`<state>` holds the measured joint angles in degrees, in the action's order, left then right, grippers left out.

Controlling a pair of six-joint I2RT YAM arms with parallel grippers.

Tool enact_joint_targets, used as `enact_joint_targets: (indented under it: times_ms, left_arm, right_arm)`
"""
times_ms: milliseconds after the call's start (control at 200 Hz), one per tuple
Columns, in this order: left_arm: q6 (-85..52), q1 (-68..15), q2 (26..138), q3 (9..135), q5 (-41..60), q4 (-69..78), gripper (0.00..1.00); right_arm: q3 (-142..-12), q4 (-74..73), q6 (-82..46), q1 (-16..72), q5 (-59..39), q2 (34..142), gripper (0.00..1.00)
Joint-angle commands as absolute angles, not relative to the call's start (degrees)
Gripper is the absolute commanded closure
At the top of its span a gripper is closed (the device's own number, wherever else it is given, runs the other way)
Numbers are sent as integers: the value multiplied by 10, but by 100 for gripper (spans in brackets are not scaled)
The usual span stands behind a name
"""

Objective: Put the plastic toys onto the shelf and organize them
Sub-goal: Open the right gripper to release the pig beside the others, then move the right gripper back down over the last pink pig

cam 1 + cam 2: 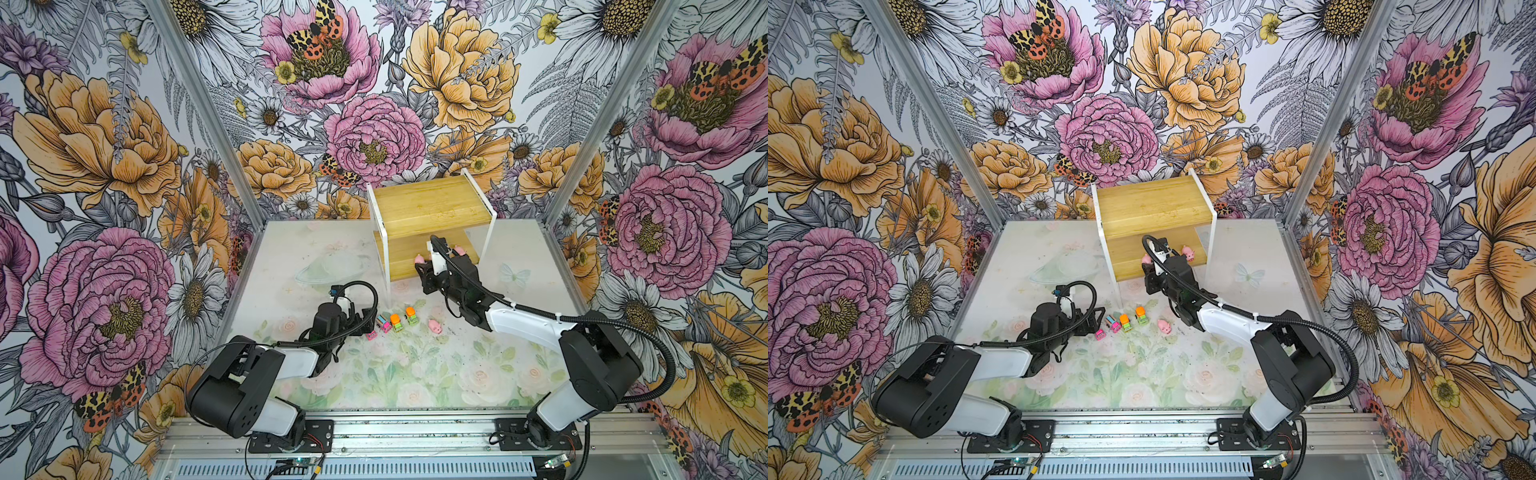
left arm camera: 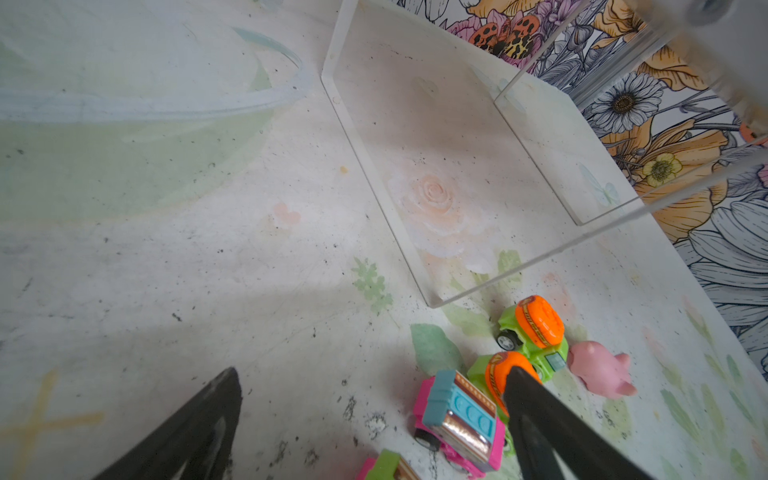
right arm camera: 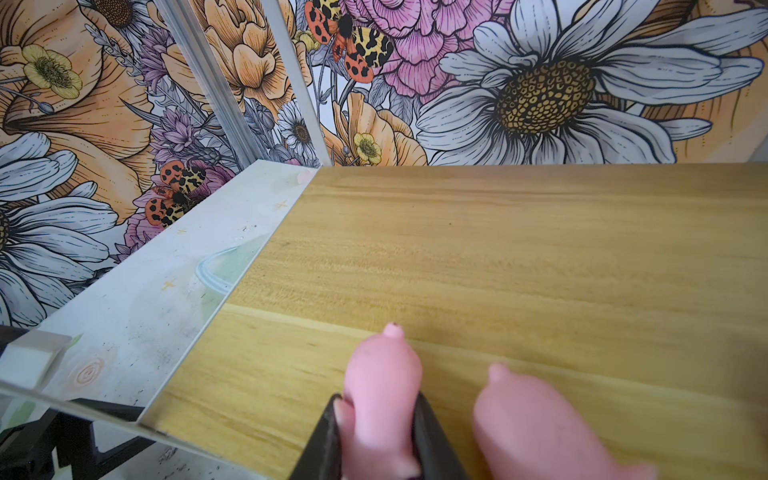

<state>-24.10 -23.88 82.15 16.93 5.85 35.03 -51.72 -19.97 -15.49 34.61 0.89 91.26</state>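
While your right fingers (image 3: 322,440) hug a pink pig (image 3: 382,374) on the lower board of the shelf (image 1: 432,208), its neighbour pig (image 3: 536,419) stands just beside; widen or withdraw carelessly and you could topple either. Your left fingers (image 2: 187,432) gape empty near the cars (image 2: 457,415).

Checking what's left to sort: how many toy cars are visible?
4, in a row on the table, in front of the shelf: a pink car beside the left gripper, a second pink car, a green car, a second green car. None seems hidden.
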Motion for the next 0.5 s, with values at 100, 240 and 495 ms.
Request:
enact_joint_targets:
  times_ms: [100, 240, 495]
  left_arm:
    - [-245, -239, 826, 177, 74, 372, 1]
    - [-245, -238, 827, 177, 75, 373, 1]
    - [-246, -237, 827, 176, 77, 374, 1]
  right_arm:
    - [-535, -202, -156, 351, 15, 918, 66]
    - [-533, -200, -151, 352, 16, 910, 62]
    - [-522, -191, -138, 351, 18, 890, 56]
